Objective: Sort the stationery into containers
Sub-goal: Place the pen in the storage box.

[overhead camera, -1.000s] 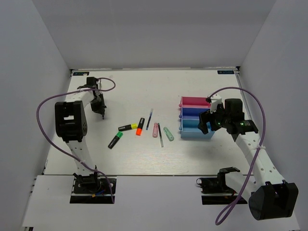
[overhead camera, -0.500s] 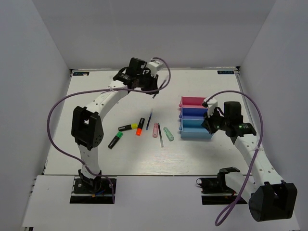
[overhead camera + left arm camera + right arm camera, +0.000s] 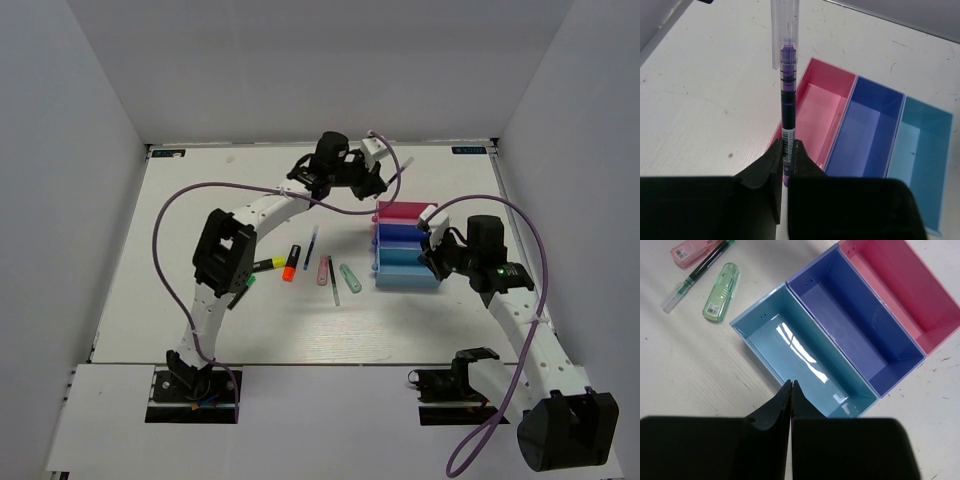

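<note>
Top external view, from the left: a yellow-black marker point(image 3: 268, 264), an orange-black marker point(image 3: 291, 263), a thin blue pen point(image 3: 312, 247), a pink marker point(image 3: 323, 270), a thin dark pen point(image 3: 333, 280) and a pale green marker point(image 3: 349, 277) lie loose on the tabletop point(image 3: 180, 220), all left of the three joined trays.

On the left wrist view the left claw point(image 3: 785, 150) is clamped on the lower end of a purple pen point(image 3: 787, 100). The pen's long axis runs straight out ahead of the fingers, capped end farthest away. Its lower half crosses the left wall of the pink tray point(image 3: 812, 107), while its upper half shows against bare tabletop left of that tray. The tray's long axis leans off to the right of the pen's, so the two are not quite in line. As I judge it, the drop calls for a small shift to the right and a slight turn, so that the pen lies lengthwise over the pink compartment.

Next to the right come the dark blue tray point(image 3: 865, 130) and the light blue tray point(image 3: 917, 145), both with nothing in them.

Farthest right, the right claw point(image 3: 791, 385) is pinched closed on nothing and hovers over the near end of the light blue tray. The left arm is plainly the one placed for this drop.
</note>
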`<control>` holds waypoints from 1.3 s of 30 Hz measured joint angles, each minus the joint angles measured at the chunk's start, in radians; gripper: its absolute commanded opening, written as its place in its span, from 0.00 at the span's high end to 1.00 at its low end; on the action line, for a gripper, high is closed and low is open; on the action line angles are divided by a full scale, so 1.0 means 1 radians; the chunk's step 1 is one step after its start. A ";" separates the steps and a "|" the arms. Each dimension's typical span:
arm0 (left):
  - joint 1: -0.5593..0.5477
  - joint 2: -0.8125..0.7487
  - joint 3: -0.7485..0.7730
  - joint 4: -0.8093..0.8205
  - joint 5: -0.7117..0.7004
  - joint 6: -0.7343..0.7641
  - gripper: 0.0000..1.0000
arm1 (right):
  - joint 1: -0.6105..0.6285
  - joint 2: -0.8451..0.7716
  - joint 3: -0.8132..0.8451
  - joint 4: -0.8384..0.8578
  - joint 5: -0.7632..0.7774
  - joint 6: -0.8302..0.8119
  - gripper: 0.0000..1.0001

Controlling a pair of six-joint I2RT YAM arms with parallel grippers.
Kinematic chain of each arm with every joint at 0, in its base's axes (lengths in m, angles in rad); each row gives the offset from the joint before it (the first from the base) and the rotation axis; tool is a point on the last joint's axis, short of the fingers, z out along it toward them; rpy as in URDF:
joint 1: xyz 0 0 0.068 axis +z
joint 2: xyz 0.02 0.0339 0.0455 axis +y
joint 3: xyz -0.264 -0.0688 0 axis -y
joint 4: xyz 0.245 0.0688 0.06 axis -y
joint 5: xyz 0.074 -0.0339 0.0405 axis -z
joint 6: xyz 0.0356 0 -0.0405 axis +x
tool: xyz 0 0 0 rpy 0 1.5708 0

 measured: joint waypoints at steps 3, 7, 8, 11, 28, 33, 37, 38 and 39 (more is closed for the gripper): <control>-0.022 0.072 0.020 0.070 0.003 -0.013 0.99 | 0.000 -0.008 0.000 0.000 0.003 -0.003 1.00; -0.044 0.150 0.050 0.126 0.000 -0.032 0.99 | 0.000 -0.016 0.000 0.000 0.014 -0.004 1.00; -0.048 0.158 0.052 0.133 -0.002 -0.036 0.99 | 0.000 -0.018 0.000 0.000 0.016 -0.004 1.00; -0.060 0.189 0.077 0.154 -0.010 -0.046 0.99 | 0.000 -0.021 0.000 0.000 0.020 -0.004 1.00; -0.072 0.205 0.087 0.143 -0.064 -0.045 0.93 | 0.000 -0.036 0.000 0.000 0.038 -0.003 0.98; -0.072 0.205 0.086 0.128 -0.076 -0.038 0.84 | 0.000 -0.039 0.000 0.000 0.038 0.000 0.91; -0.072 0.205 0.070 0.125 -0.087 -0.031 0.73 | 0.000 -0.039 0.000 0.000 0.038 0.000 0.87; -0.072 0.205 0.062 0.125 -0.089 -0.031 0.72 | 0.000 -0.039 0.000 0.000 0.038 0.000 0.86; -0.072 0.205 0.056 0.123 -0.090 -0.032 0.71 | 0.000 -0.039 0.000 0.000 0.038 0.000 0.86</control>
